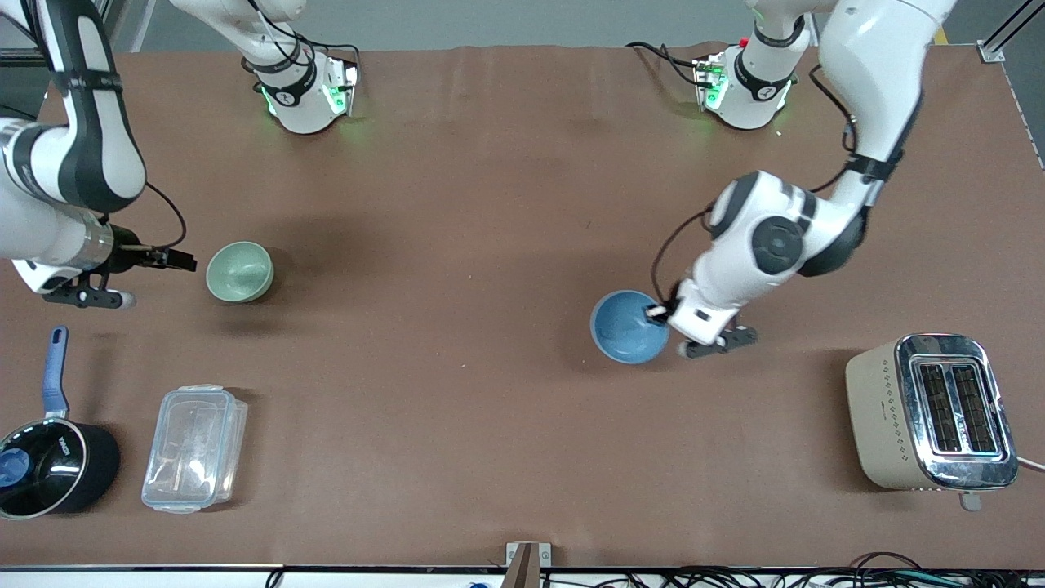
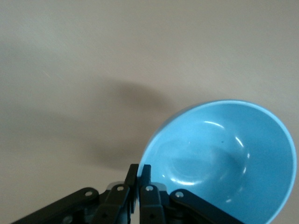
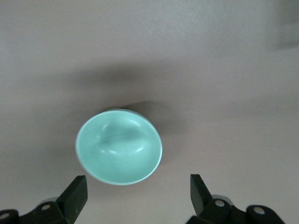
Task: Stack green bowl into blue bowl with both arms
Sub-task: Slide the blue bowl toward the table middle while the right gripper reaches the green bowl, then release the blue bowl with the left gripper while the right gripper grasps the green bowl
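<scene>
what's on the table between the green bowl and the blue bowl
Nothing: the front view shows only bare brown table between the green bowl and the blue bowl.

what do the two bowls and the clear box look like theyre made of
Blue bowl: glossy glazed ceramic or hard plastic, judging by sharp highlights. Green bowl: the same smooth kind, softer sheen. Clear box: transparent plastic, the table showing through.
</scene>
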Controlling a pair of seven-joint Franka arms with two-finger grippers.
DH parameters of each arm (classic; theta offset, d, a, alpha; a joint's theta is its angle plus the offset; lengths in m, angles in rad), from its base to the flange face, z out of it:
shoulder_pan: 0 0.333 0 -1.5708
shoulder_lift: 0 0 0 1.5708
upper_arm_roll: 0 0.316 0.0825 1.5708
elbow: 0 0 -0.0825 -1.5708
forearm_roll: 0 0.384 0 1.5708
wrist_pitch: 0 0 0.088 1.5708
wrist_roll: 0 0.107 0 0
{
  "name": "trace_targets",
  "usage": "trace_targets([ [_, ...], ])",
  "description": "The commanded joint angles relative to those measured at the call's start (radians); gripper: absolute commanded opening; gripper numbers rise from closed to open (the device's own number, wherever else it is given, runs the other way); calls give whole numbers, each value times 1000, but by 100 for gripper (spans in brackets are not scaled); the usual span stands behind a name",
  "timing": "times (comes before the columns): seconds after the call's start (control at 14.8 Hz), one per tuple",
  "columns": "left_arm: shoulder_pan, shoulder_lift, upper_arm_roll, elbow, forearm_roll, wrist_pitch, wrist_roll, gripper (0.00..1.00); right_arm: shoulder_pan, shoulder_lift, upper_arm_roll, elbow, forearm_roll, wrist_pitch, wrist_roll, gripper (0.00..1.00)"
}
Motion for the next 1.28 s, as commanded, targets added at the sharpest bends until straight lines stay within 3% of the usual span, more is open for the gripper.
trace_targets([
  [0.0, -129, 67, 7, 74, 19, -2, -164, 0, -70, 107, 10, 5, 100, 25, -98, 93],
  [0.13, -197, 107, 8, 104, 68, 10, -236, 0, -87, 161, 10, 5, 159, 46, -160, 90],
  [0.4, -327, 217, 14, 152, 214, 93, -413, 0, -112, 228, 10, 5, 251, 54, -267, 74],
  [0.47, -333, 237, 16, 172, 258, 104, -445, 0, -113, 236, 10, 3, 263, 54, -290, 67],
  [0.67, -375, 298, 16, 224, 278, 106, -491, 5, -122, 241, 10, 0, 265, 43, -301, 24],
  [0.74, -381, 309, 17, 238, 276, 106, -491, 13, -124, 241, 10, -1, 265, 43, -324, 14],
  [0.88, -373, 306, 19, 241, 273, 106, -493, 70, -122, 239, 10, 0, 265, 22, -332, 4],
  [0.94, -369, 299, 19, 243, 276, 106, -490, 97, -119, 236, 11, 9, 266, 0, -327, 3],
  [1.21, -260, 164, 28, 243, 319, 16, -446, 100, -110, 195, 13, 51, 268, -108, -308, 1],
])
